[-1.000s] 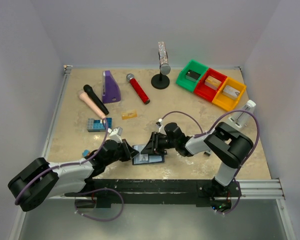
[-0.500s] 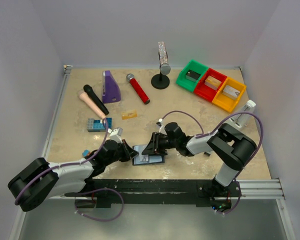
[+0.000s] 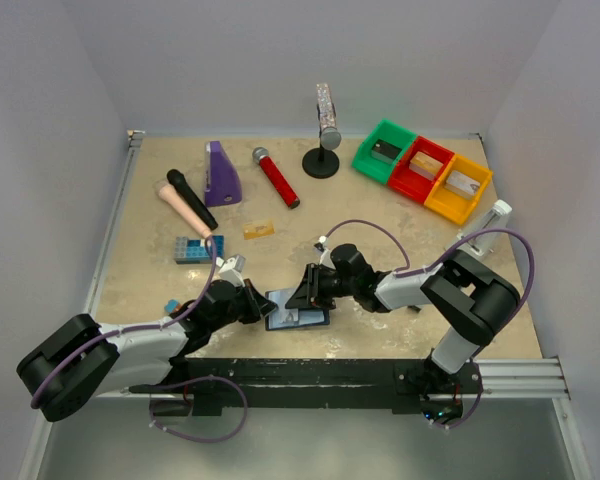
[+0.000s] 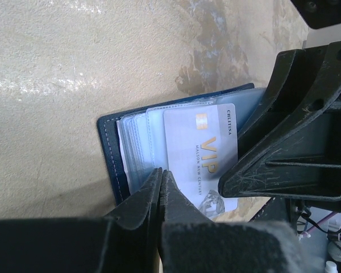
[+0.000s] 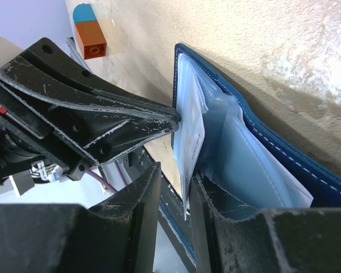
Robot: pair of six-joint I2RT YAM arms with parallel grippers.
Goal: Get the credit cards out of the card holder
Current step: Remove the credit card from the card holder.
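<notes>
The card holder (image 3: 298, 318) is lying open near the counter's (image 3: 400, 230) front edge. The left claw (image 4: 161, 175) is clenching, seemingly on a sleeve. The right claw (image 5: 175, 173) is loosely straddling the silvery card (image 4: 202, 142), risking a slip or dragging the holder along.

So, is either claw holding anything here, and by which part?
Left claw pinches the card holder's clear sleeve edge, apparently. Right claw straddles the white VIP card's edge, not clamped.

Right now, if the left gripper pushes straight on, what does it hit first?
The pale VIP card in the open holder: the shut left gripper sits at its edge, contact unclear. The right fingers stand just beside that line.
</notes>
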